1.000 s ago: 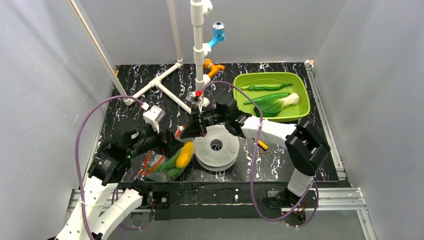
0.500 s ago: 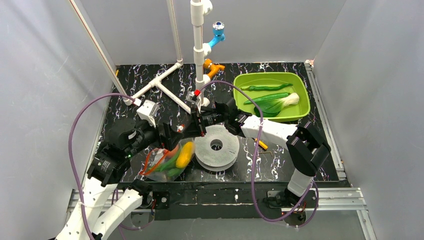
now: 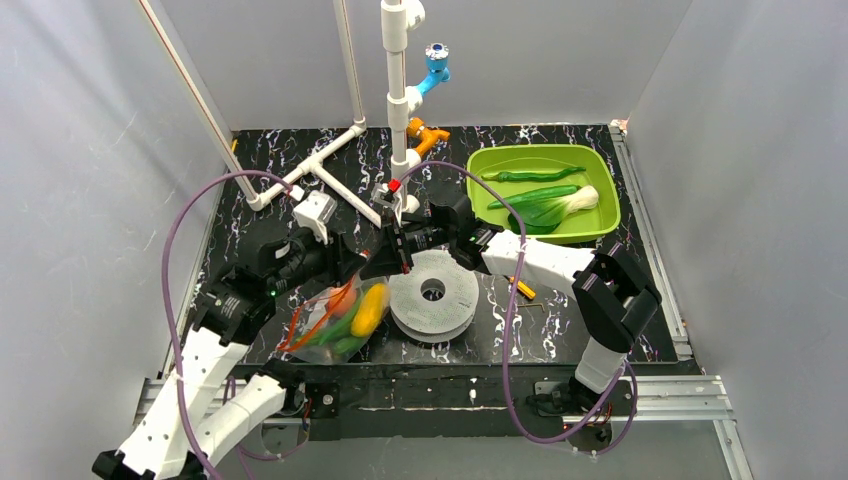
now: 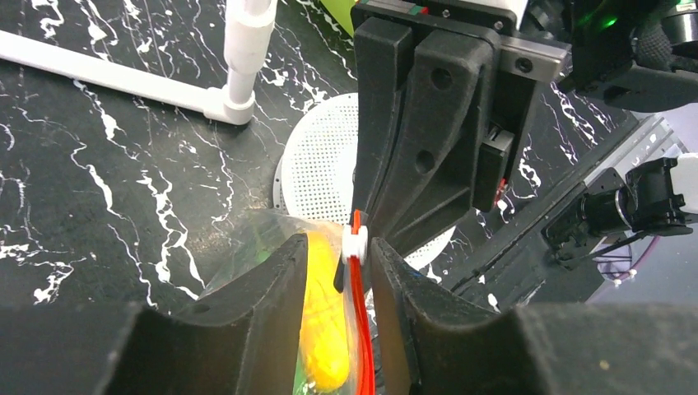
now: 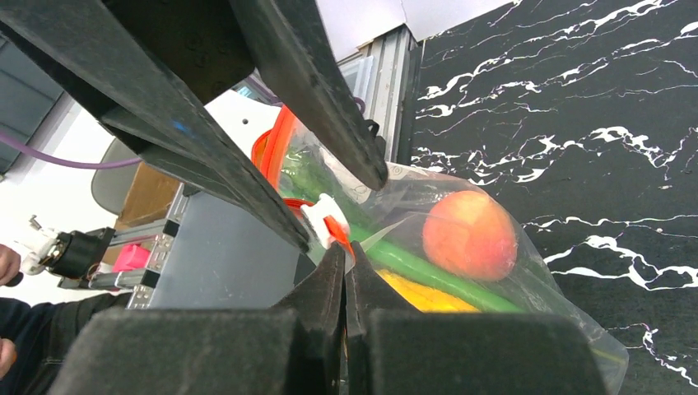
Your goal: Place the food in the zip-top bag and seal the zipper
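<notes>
The clear zip-top bag [image 3: 330,325] hangs at the near left, holding a thick yellow piece of food and green pieces. The right wrist view shows an orange fruit [image 5: 469,234], a green pepper [image 5: 436,273] and the yellow piece inside. My right gripper [image 3: 382,262] is shut on the bag's mouth corner, pinching the zipper [image 5: 336,229]. My left gripper [image 4: 337,251] is open, its fingers either side of the orange-red zipper [image 4: 358,317] just below the white slider [image 4: 355,243]. More green peppers [image 3: 530,174] and bok choy [image 3: 558,207] lie in the tray.
A lime-green tray [image 3: 603,172] sits at the far right. A white perforated disc [image 3: 440,305] lies beside the bag. A white pipe frame [image 3: 325,172] with blue and orange fittings stands at the back. A small orange-handled screwdriver [image 3: 524,289] lies right of the disc.
My left arm has swung up and right, bringing its open fingers around the bag's zipper by the right gripper. The bag has shifted slightly. The right arm has not moved.
</notes>
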